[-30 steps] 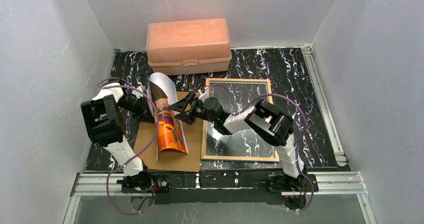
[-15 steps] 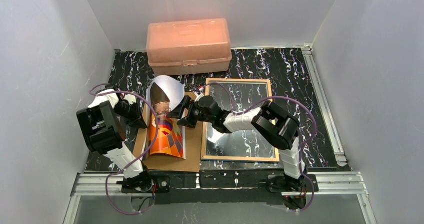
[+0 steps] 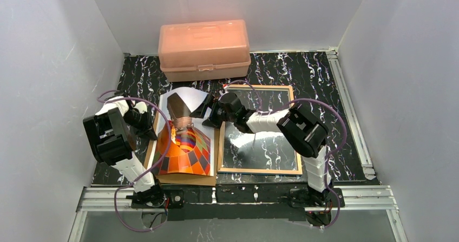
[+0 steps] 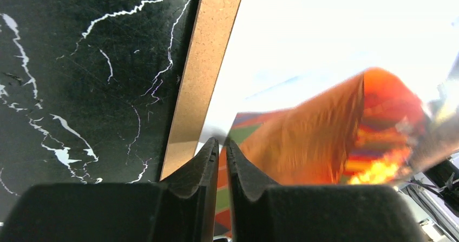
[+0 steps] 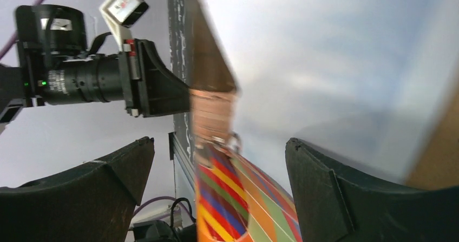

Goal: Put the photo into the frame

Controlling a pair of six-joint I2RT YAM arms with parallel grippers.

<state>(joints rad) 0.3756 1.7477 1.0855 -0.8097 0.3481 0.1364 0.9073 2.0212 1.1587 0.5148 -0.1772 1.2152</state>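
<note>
My left gripper (image 4: 219, 144) is clamped on the photo's (image 3: 187, 150) left edge. My right gripper (image 5: 219, 144), arm stretched leftward, is spread wide, gripping nothing.

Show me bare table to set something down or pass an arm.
Free: the strip of table between the frame and the right rail, and the patch behind the frame, right of the peach box. Crowded: around the photo, left gripper on its left edge, right gripper open at its far corner.

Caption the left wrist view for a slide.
Left tool pinches an edge of the photo over the brown backing board on the black marbled table.
</note>
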